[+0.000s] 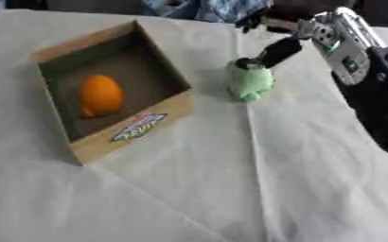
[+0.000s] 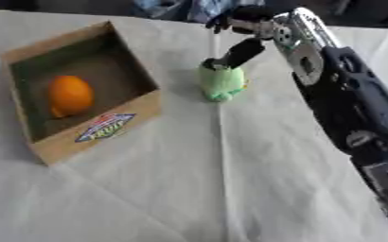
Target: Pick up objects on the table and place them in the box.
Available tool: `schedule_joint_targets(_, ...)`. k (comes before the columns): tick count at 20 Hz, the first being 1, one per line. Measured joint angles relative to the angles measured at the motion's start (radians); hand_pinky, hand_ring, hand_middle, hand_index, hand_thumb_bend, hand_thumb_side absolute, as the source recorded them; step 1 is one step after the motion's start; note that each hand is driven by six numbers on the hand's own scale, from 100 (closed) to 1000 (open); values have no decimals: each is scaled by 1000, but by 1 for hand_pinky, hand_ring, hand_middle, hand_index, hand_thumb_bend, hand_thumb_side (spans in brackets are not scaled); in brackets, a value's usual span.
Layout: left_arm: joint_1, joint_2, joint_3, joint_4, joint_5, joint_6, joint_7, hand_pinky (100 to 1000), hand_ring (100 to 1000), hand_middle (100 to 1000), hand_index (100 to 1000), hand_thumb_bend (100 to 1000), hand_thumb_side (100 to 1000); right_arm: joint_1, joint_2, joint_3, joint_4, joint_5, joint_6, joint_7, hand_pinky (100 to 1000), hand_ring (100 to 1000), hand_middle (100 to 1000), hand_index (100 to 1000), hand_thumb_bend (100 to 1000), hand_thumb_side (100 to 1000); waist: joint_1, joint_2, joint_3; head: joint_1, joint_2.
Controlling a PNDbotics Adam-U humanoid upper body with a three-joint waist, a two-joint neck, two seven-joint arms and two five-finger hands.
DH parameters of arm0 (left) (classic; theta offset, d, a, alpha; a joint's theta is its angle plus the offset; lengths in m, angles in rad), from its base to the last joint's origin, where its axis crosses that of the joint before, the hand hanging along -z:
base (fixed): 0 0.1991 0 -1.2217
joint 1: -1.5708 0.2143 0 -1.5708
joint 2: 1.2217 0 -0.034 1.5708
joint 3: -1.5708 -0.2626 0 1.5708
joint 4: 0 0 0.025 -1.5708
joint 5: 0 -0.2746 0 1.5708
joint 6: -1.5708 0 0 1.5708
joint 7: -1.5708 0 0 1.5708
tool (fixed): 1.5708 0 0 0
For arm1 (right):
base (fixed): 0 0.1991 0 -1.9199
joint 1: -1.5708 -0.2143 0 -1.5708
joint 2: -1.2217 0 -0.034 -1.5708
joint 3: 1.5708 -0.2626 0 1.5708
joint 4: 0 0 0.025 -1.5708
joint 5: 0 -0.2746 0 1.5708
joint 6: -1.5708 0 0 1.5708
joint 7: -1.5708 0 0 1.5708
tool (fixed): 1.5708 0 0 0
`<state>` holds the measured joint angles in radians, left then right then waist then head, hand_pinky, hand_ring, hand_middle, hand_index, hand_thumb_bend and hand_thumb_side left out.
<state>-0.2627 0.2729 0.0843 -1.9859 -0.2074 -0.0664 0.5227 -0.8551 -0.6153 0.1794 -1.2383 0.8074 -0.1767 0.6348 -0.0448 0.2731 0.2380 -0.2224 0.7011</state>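
An open cardboard box (image 1: pixel 106 145) with a fruit label on its front wall stands at the left of the table. An orange, rounded object (image 1: pixel 101 94) lies inside it. To the right of the box a pale green soft object (image 1: pixel 251 82) sits on the white cloth. My right hand (image 2: pixel 301 42) comes in from the upper right and hangs over the green object. One dark finger (image 1: pixel 277 50) points down and hovers over the object's top, while the others stretch out beyond it. The hand is open and the object rests on the table. My left hand is out of sight.
A white cloth (image 1: pixel 197 189) with a crease running down its middle covers the table. My right forearm (image 2: pixel 355 118) crosses the right side. Dark shapes and blue cloth (image 1: pixel 206 8) lie beyond the far edge.
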Motion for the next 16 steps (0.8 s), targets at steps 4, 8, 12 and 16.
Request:
schedule_joint_targets(4, 0, 0, 0, 0, 0, 0, -4, 621, 798, 1000, 699, 262, 990, 8, 0, 6, 30, 29, -8, 2, 930, 907, 835, 972, 497, 607, 0, 2, 0, 0, 0)
schedule_joint_targets(8, 0, 0, 0, 0, -1, 1, -7, 621, 799, 1000, 699, 261, 988, 11, 3, 6, 67, 62, -15, -4, 933, 910, 840, 973, 549, 562, 1, 2, 1, 0, 0)
schedule_joint_targets(12, 0, 0, 0, 0, -1, 1, -8, 621, 799, 1000, 699, 258, 986, 10, 9, 6, 105, 112, -19, -23, 929, 902, 841, 977, 576, 492, 4, 3, 1, -1, -1)
schedule_joint_targets(16, 0, 0, 0, 0, -1, 0, -10, 621, 799, 1000, 699, 256, 987, 10, 19, 6, 135, 131, -26, -43, 921, 895, 836, 979, 580, 459, 5, 5, 1, -1, -1)
